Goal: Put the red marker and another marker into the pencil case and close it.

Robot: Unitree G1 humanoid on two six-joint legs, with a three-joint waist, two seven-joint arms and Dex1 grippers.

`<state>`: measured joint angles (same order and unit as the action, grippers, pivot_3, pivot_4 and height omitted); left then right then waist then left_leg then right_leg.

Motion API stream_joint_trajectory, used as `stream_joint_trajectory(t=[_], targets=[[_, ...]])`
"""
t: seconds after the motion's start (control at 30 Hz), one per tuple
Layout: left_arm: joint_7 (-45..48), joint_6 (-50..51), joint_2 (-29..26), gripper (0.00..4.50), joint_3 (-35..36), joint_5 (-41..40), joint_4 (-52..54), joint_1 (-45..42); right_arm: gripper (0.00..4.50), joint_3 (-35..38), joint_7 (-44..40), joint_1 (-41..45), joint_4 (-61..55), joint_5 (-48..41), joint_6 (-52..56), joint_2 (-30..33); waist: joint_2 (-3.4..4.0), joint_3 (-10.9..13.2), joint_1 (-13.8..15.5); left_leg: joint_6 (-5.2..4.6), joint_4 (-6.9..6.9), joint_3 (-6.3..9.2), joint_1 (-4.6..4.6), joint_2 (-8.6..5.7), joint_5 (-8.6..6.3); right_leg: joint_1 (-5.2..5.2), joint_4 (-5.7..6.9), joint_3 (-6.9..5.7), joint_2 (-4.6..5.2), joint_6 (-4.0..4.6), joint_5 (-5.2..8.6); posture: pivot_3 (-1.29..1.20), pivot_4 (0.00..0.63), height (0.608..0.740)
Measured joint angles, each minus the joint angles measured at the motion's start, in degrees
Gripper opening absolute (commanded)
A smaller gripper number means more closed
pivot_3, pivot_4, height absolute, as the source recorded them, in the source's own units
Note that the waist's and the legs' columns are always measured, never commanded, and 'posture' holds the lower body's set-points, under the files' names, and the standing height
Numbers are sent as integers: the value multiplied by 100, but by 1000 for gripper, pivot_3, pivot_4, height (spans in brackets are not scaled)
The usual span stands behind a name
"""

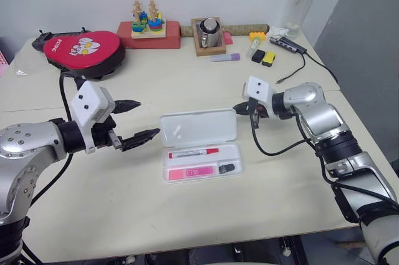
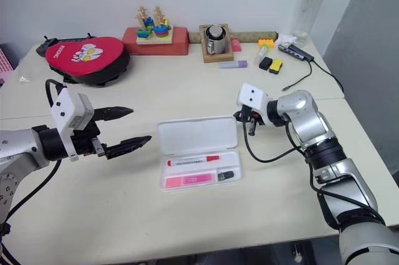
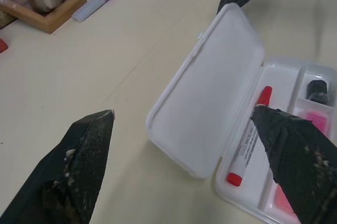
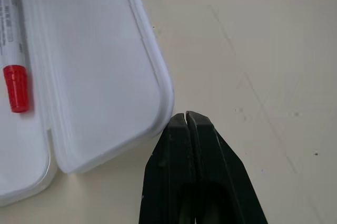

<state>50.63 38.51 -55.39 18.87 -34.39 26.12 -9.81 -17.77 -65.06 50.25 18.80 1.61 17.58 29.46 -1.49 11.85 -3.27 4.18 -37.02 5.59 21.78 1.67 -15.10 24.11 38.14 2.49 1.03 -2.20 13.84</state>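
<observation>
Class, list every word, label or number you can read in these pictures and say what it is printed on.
"REZONE", or something close to it: white letters on the red paddle case; the letters are small, so the reading is uncertain.
Label on the red marker: printed lines, too small to read.
Label on the pink highlighter: print too blurred to read.
No other text can be made out.

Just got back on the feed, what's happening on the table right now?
Both pens are packed: the red marker and the pink highlighter lie in the tray of the pencil case, whose lid is open. The right end effector is shut, empty, at the lid's corner. The left end effector hovers open beside the case.
</observation>
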Motion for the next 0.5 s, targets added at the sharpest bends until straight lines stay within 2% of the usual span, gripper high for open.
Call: stream_joint_trajectory(t=[0.5], targets=[[-108,-163,127,4500,-255,181,-133,-177,16,-57,-620,-167,-1287,-287,582,284,0,0,0,0,0,0,1,0,0,0,0,0,0,0,0,0,150,740]])
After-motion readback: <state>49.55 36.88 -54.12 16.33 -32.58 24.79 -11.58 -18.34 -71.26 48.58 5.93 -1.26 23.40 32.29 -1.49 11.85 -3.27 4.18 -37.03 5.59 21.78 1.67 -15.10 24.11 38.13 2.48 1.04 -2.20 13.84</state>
